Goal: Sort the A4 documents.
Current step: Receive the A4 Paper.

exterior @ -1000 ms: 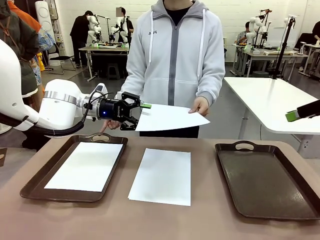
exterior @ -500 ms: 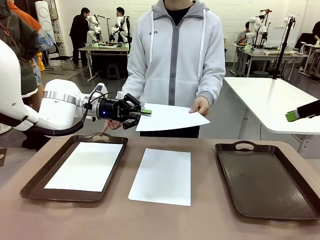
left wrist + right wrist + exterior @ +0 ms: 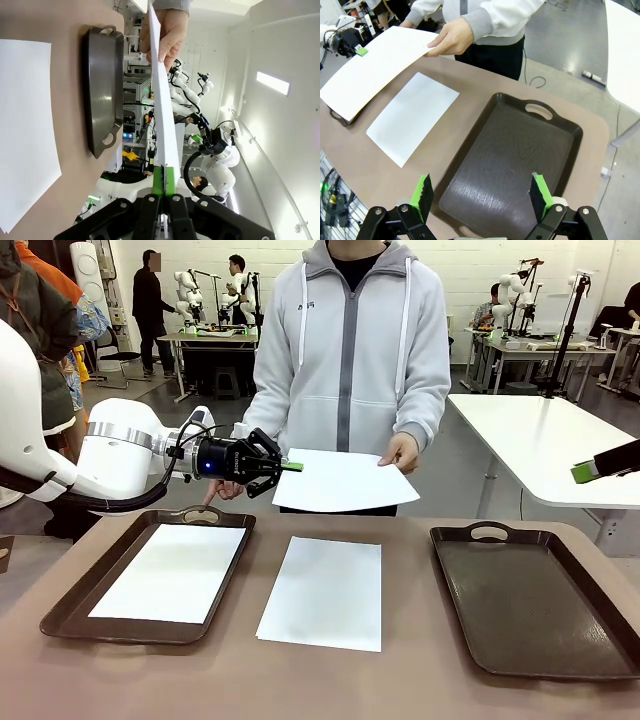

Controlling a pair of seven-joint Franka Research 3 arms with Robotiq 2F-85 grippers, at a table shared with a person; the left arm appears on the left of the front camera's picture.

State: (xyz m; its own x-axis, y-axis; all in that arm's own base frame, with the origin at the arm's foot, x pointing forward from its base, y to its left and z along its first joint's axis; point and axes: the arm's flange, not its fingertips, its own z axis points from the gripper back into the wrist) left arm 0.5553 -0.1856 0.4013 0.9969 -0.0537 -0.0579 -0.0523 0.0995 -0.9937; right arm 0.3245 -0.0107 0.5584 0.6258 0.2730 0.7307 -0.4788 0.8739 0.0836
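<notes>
Our L gripper clamps sheet edge; person's hand holds far end. Our R gripper gapes wide, tray just beyond.

The held sheet is covering most of what looks like the left tray; the picture's edge is cropping the right tray.

3 A4 documents, all plain white, blank.
1) tray sheet: flat inside brown tray, bench left side.
2) middle sheet: flat on bare bench centre, slightly skewed.
3) held sheet: in air above bench far edge, approx. level; left gripper jaws pinch one edge, person's hand holds opp. corner.
</notes>
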